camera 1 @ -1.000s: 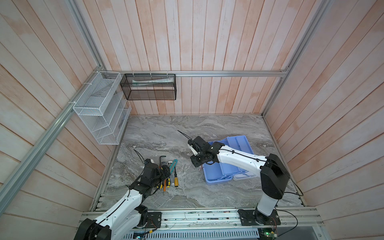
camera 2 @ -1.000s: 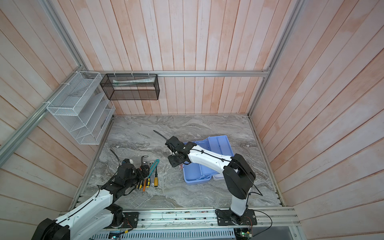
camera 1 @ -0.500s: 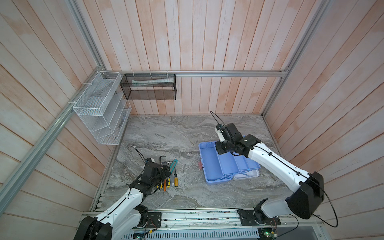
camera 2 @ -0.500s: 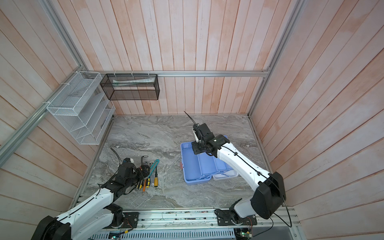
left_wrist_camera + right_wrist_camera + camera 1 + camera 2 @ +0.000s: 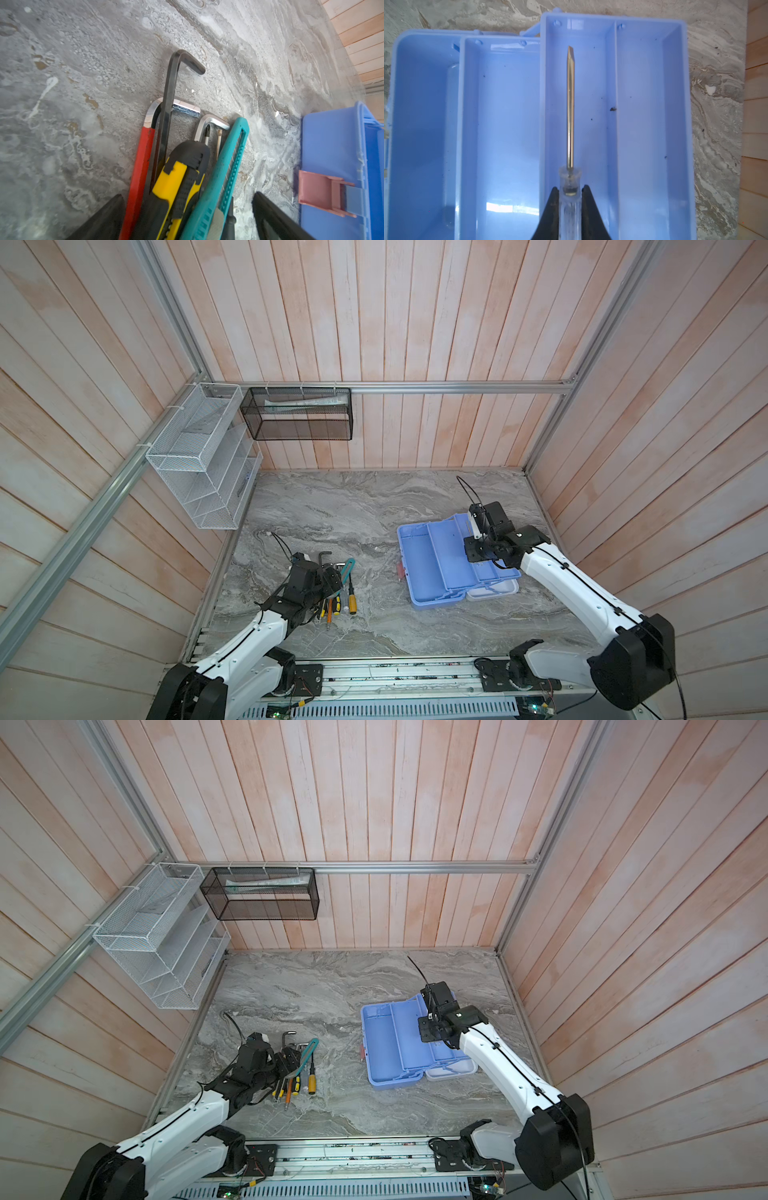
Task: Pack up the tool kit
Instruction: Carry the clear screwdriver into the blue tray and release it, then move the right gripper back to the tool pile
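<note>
The tool kit's light blue toolbox lies open right of centre, its trays bare, white lid on the near side, pink latch on the left. My right gripper hangs over the right-hand tray, shut on a clear-handled flat screwdriver. At the left, my left gripper stands open, its fingers straddling a pile of tools: a black hex key, a red-handled hex key, a yellow-black knife and a teal knife.
Yellow and orange-handled screwdrivers lie beside the left gripper. A white wire basket hangs on the left wall and a black mesh basket on the back wall. Wooden walls close in the marble tabletop.
My right arm has carried the screwdriver from left of the toolbox rightward to above its right-hand tray. The left arm has stayed still over the tools.
</note>
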`<action>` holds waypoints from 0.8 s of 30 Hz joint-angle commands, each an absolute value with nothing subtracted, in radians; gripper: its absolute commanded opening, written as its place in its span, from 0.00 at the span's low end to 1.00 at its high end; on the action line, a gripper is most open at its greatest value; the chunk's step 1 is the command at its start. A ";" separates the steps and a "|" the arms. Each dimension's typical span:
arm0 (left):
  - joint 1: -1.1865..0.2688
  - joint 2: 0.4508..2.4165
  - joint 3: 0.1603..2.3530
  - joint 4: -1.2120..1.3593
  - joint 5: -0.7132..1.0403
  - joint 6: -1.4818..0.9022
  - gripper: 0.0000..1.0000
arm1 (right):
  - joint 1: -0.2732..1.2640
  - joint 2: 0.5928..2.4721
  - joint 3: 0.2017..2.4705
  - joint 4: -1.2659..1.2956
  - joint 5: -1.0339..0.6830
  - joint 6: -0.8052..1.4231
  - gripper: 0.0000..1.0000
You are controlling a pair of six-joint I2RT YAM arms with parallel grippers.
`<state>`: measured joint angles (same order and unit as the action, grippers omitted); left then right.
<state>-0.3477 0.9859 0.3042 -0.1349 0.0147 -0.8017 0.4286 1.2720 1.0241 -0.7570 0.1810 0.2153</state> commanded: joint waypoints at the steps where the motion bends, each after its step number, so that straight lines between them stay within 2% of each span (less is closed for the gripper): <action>1: -0.351 0.988 0.326 -0.137 0.007 -0.784 0.97 | 0.428 1.287 1.010 -0.743 0.176 0.207 0.00; 4: -0.351 0.984 0.327 -0.143 0.002 -0.781 0.97 | 0.427 1.298 1.001 -0.734 0.172 0.211 0.00; 5: -0.351 0.983 0.330 -0.149 0.000 -0.781 0.97 | 0.428 1.301 1.002 -0.736 0.173 0.212 0.03; 8: -0.351 0.982 0.334 -0.154 0.000 -0.775 0.97 | 0.428 1.305 1.011 -0.744 0.201 0.218 0.23; 13: -0.351 0.981 0.355 -0.173 -0.007 -0.755 0.97 | 0.427 1.308 1.058 -0.770 0.224 0.211 0.38; 19: -0.347 0.956 0.384 -0.252 -0.088 -0.774 0.98 | 0.460 1.331 1.197 -0.793 0.198 0.231 0.41; 24: -0.331 0.969 0.429 -0.363 -0.160 -0.789 0.99 | 0.633 1.405 1.231 -0.638 0.040 0.312 0.44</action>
